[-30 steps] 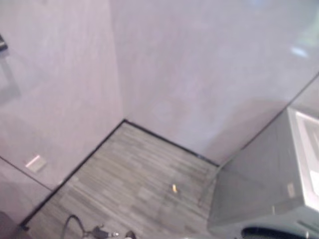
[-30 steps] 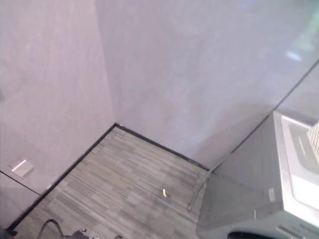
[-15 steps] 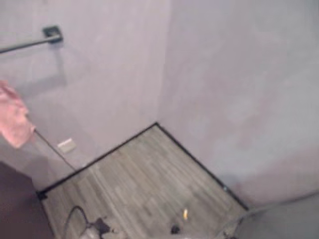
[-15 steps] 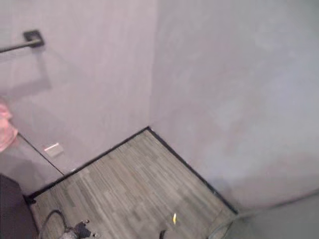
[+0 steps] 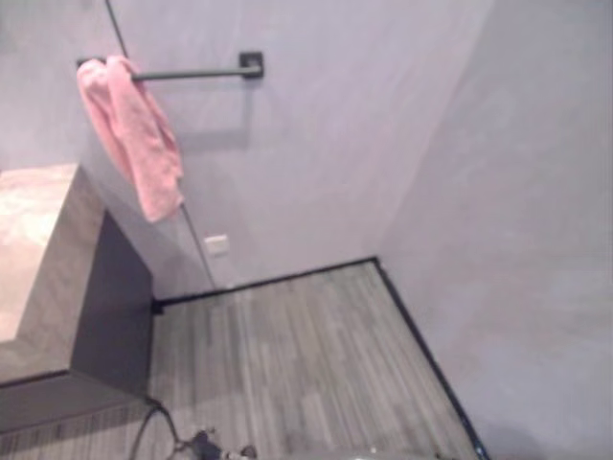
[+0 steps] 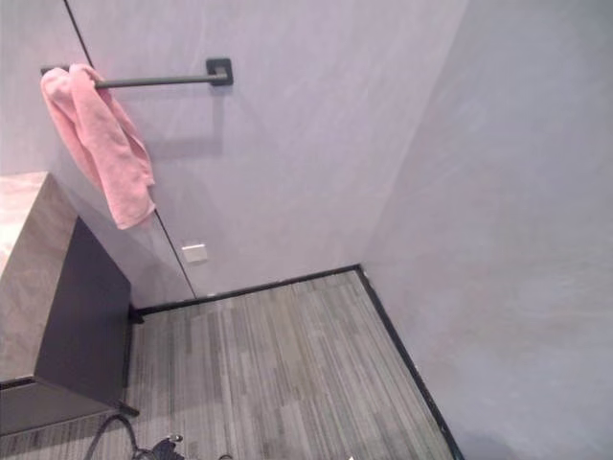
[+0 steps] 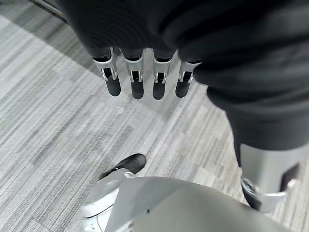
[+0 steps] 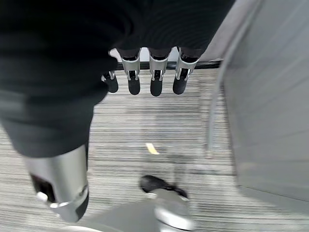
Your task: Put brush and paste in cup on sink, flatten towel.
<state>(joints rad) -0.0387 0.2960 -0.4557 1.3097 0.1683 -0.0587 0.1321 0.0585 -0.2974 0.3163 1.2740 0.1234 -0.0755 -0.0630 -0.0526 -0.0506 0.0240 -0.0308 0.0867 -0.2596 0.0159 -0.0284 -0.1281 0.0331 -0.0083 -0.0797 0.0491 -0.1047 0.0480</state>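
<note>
**Towel bunched on the rail, both hands empty**

While the eye views face the wall corner, a pink towel (image 6: pixel 101 144) hangs crumpled over a dark rail (image 6: pixel 153 80) beside a counter (image 6: pixel 29 278). Left wrist view: left hand (image 7: pixel 145 72) relaxed, fingers straight above grey floor (image 7: pixel 43 111). Right wrist view: right hand (image 8: pixel 145 72) loose too, holding nothing.

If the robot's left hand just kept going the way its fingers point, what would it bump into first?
Most likely the floor. The left hand hangs with straight fingers aimed down at the grey striped floor, holding nothing, and nothing shows between them, though the gap is hard to judge.
</note>
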